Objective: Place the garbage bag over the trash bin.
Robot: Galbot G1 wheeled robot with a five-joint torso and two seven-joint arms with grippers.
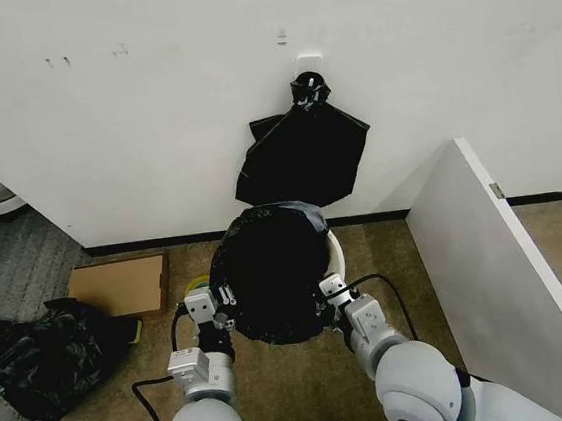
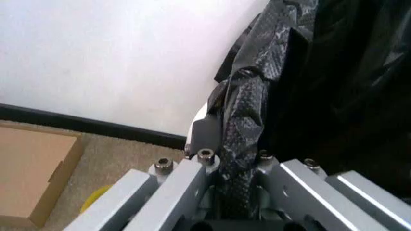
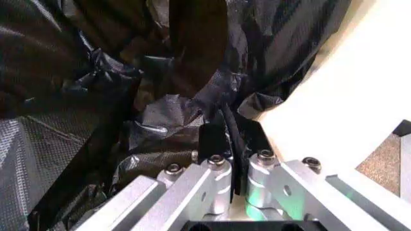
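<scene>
The garbage bag, thin glossy black film, is spread wide over the trash bin, of which a cream sliver shows at its right side. My left gripper is at the bag's left edge and my right gripper at its right edge. In the left wrist view the left gripper is shut on a wrinkled fold of the garbage bag. In the right wrist view the right gripper is shut on the garbage bag's edge, beside the cream wall of the trash bin.
A bunch of flat black bags hangs from a wall hook right behind the bin. A brown cardboard box and a yellow tape roll lie to the left, a lumpy black heap farther left. A white partition stands on the right.
</scene>
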